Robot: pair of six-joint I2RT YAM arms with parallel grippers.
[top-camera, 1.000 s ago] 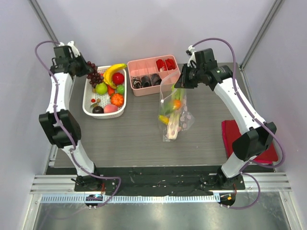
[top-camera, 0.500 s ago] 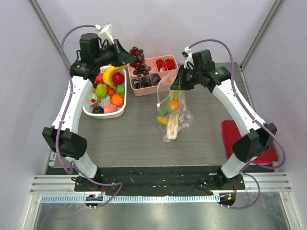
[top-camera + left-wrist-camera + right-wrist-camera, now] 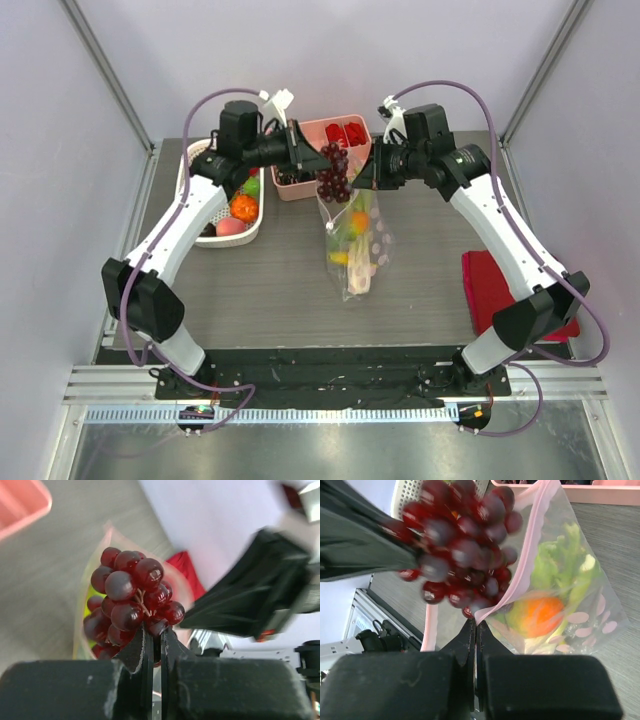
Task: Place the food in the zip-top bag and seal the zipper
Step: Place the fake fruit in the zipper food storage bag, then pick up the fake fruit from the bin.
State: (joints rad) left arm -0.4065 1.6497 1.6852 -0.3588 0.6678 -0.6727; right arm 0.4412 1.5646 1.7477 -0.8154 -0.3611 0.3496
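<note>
My left gripper (image 3: 318, 163) is shut on the stem of a bunch of purple grapes (image 3: 333, 178) and holds it in the air at the raised mouth of the clear zip-top bag (image 3: 360, 240). In the left wrist view the grapes (image 3: 131, 594) stand just beyond my shut fingertips (image 3: 155, 636). My right gripper (image 3: 371, 174) is shut on the bag's pink zipper edge (image 3: 526, 555) and lifts it, with its tips (image 3: 476, 626) pinching the strip. Inside the bag (image 3: 570, 600) lie an orange fruit (image 3: 540, 614) and the green leek (image 3: 562, 562). The grapes (image 3: 465, 545) hang over the opening.
A white basket (image 3: 259, 218) with more toy fruit stands at the back left. A pink compartment tray (image 3: 340, 122) stands behind the bag. A red cloth (image 3: 478, 285) lies at the right. The two arms are close together above the bag.
My left arm has swung right from the white basket, carrying the grapes to the bag's mouth. My right gripper has kept hold of the bag's edge and shifted slightly.
</note>
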